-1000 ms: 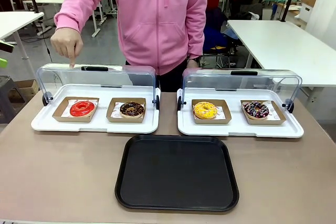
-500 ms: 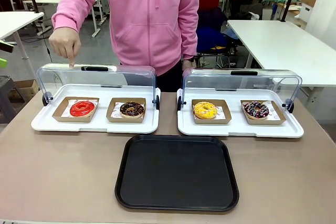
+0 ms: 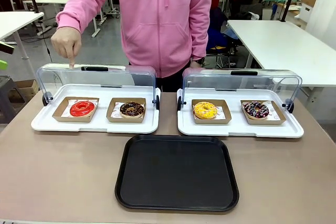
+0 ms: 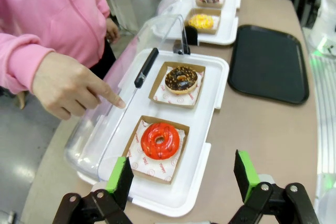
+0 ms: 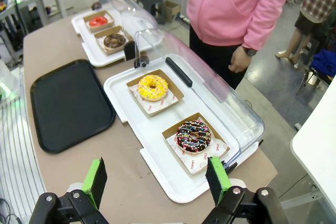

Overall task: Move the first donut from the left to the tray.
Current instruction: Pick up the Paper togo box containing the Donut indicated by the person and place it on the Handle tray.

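Left wrist view: left gripper (image 4: 182, 171) wide open, empty. Red donut (image 4: 160, 140) just ahead, between fingers' lines, on cardboard holder (image 4: 163, 121); person's hand (image 4: 71, 85) points toward it. Approach step. Next: descend, straddle donut, close. Black tray (image 4: 268, 64) farther ahead-right.

The leftmost donut (image 3: 82, 108) is red, tray (image 3: 177, 174) black.

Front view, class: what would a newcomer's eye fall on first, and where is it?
The glossy red glazed ring donut sits on its brown cardboard holder at the left end of the left white display tray, with a person's pink-sleeved hand pointing down at the clear lid above it. Nearer the robot, mid-table, lies the large black plastic tray.
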Controlling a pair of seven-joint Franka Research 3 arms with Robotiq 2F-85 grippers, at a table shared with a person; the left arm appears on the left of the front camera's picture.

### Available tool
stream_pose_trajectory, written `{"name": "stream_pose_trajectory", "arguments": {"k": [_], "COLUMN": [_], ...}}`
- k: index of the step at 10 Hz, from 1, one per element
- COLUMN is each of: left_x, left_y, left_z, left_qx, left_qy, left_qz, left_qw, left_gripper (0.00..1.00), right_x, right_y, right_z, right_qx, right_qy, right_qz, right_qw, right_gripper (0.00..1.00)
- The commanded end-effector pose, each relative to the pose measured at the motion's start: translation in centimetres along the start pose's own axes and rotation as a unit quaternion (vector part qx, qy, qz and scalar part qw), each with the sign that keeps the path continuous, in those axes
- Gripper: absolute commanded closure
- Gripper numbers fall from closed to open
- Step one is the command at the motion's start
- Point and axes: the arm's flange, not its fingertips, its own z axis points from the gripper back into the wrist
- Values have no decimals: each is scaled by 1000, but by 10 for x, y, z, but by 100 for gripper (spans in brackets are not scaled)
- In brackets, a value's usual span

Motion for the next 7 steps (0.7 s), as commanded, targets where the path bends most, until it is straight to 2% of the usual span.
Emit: {"name": "stream_pose_trajectory", "arguments": {"k": [1, 4, 7], "left_x": [16, 27, 16], "left_y": [-6, -26, -41], "left_z": [-18, -51, -106], "left_qx": [-21, -36, 2], "left_qy": [87, 190, 260], "left_qz": [-63, -151, -196], "left_qw": [994, 969, 946], "left_gripper": [0, 0, 0], "right_x": [2, 2, 2], "right_y": [-1, -1, -1], "right_z": [-1, -1, -1], "right_qx": [0, 0, 0], "right_qy": [-9, -9, -9], "right_qz": [8, 8, 8], "right_qw": [1000, 1000, 1000], "right_gripper": [0, 0, 0]}}
